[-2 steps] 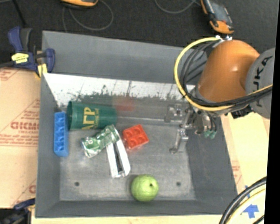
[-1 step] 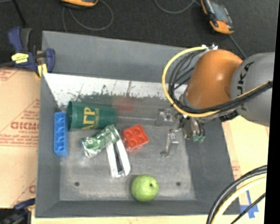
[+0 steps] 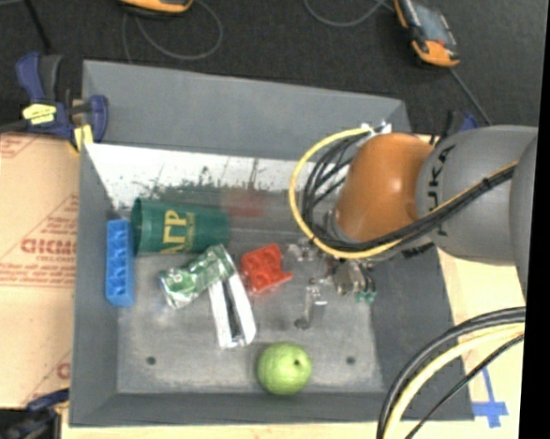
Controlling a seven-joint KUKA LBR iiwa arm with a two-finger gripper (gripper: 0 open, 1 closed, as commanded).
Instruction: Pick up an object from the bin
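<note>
My gripper (image 3: pixel 310 305) hangs low over the bin floor in the right half, just right of a red toy brick (image 3: pixel 264 269) and apart from it. A green apple (image 3: pixel 283 368) lies in front of the gripper, near the bin's front wall. Nothing shows in the gripper's grasp.
Left of the red brick lie a crumpled green-and-white wrapper (image 3: pixel 192 279) and a long white-and-grey object (image 3: pixel 231 314). A dark green cup (image 3: pixel 176 228) lies on its side at the back left, with a blue toy brick (image 3: pixel 119 261) along the left wall. The arm's orange cover and cables hang above the gripper.
</note>
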